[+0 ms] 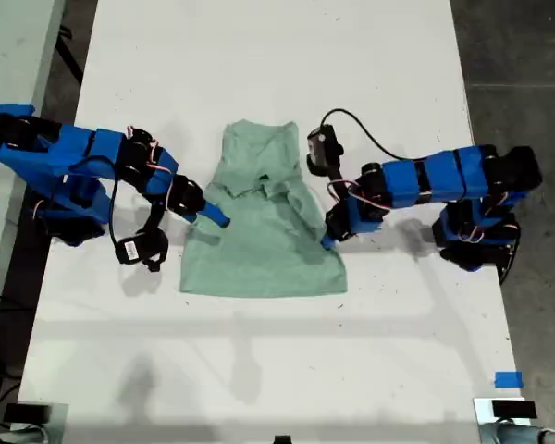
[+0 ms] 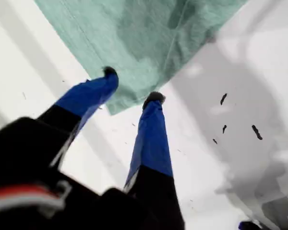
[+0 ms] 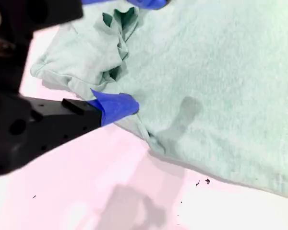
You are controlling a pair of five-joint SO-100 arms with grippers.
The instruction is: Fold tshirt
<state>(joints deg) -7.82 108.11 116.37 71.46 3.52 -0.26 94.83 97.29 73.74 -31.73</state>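
My first gripper [image 2: 132,85] is a little above the tshirt [image 1: 259,250]. Its two blue fingers are spread apart with nothing pinched. One black tip sits over the cloth just inside the edge, and the other is right at the hem, next to a corner of the shirt. In the exterior view that's the arm coming in on the shirt's right edge, a bit above its lower right corner.

My second gripper [image 3: 141,52] is also wide open and holding nothing. One blue finger [image 3: 116,106] hovers above the shirt's edge, just beside a bunched-up lump of cloth that looks like a folded-in sleeve, and the other finger is past that lump. In the exterior view it's the arm on the shirt's left edge, roughly halfway up.

The shirt itself lies between the two arms on the white table [image 1: 259,370]. It's pale mint green. The lower part is spread flat and wide, while the upper part is narrower, with both sleeves tucked in toward the middle and a bit rumpled.

Well away from the shirt, near the table's lower right corner in the exterior view, there's a small bit of blue tape [image 1: 508,379].
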